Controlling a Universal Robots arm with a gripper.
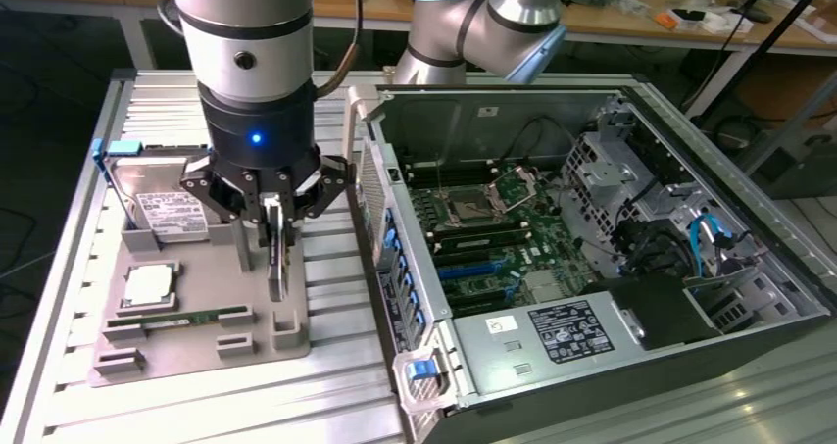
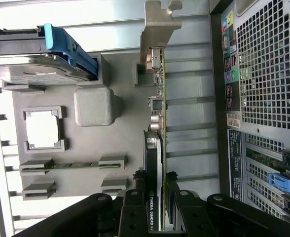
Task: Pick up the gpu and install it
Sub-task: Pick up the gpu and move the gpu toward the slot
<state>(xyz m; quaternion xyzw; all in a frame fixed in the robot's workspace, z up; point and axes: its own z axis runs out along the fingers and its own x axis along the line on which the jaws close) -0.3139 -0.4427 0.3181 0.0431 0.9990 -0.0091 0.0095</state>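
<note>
Tool (image 2: 156, 177) around gpu (image 2: 153, 148); slatted table (image 1: 262, 407)

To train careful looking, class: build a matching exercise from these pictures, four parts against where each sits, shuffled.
1 gpu
2 hard drive
3 processor
4 memory stick

A flat in a square recess of the tray
B clamped in the gripper
C standing on edge, blue bracket attached
D lying in a long slot

Pairs: 1-B, 2-C, 3-A, 4-D
</note>
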